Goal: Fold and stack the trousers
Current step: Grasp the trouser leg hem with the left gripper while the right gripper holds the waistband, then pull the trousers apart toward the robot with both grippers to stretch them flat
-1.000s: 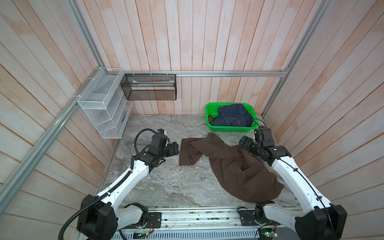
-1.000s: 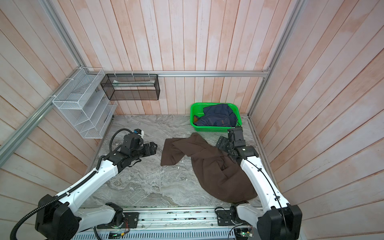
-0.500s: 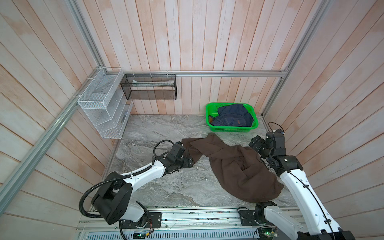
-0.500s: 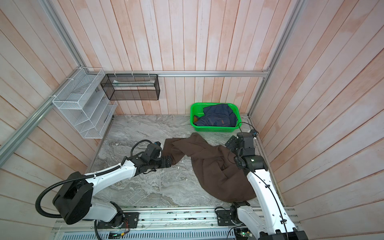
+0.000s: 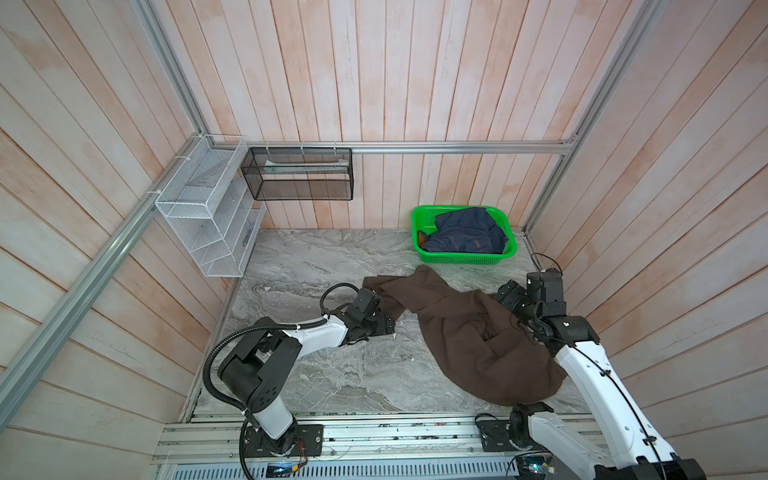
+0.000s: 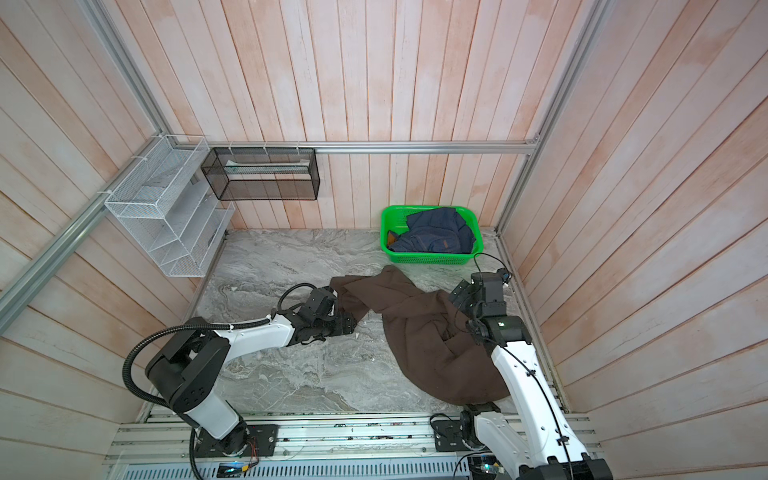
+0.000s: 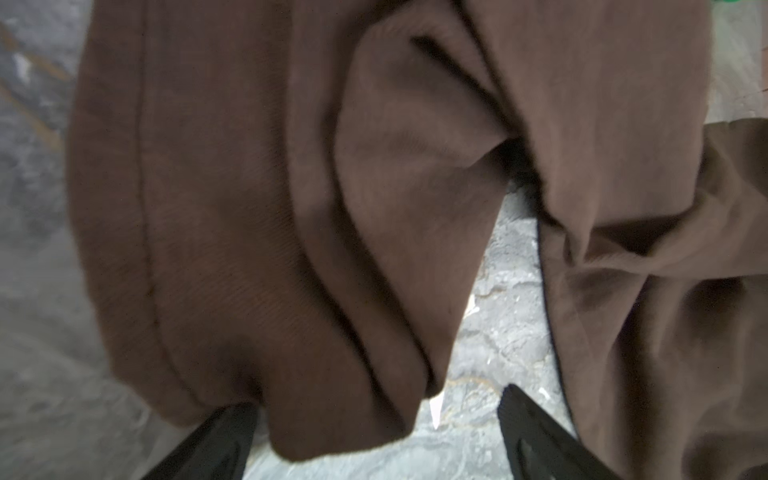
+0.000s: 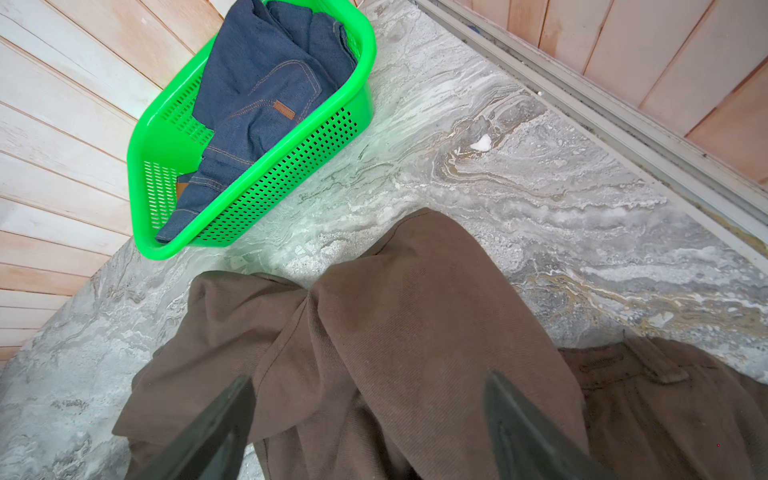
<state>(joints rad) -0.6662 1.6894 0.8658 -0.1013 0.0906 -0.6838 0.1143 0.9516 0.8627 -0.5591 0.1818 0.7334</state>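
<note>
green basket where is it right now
In both top views the green basket sits at the far right corner of the marble table, holding a navy denim garment, just beyond the brown trousers.

both top views are looking steeply down from high at the front, sharing nearly the whole table (image 5: 316, 266). left wrist camera is sitting close over the trousers (image 7: 228, 208); right wrist is looking from further off at trousers and basket (image 8: 291, 166).
</note>
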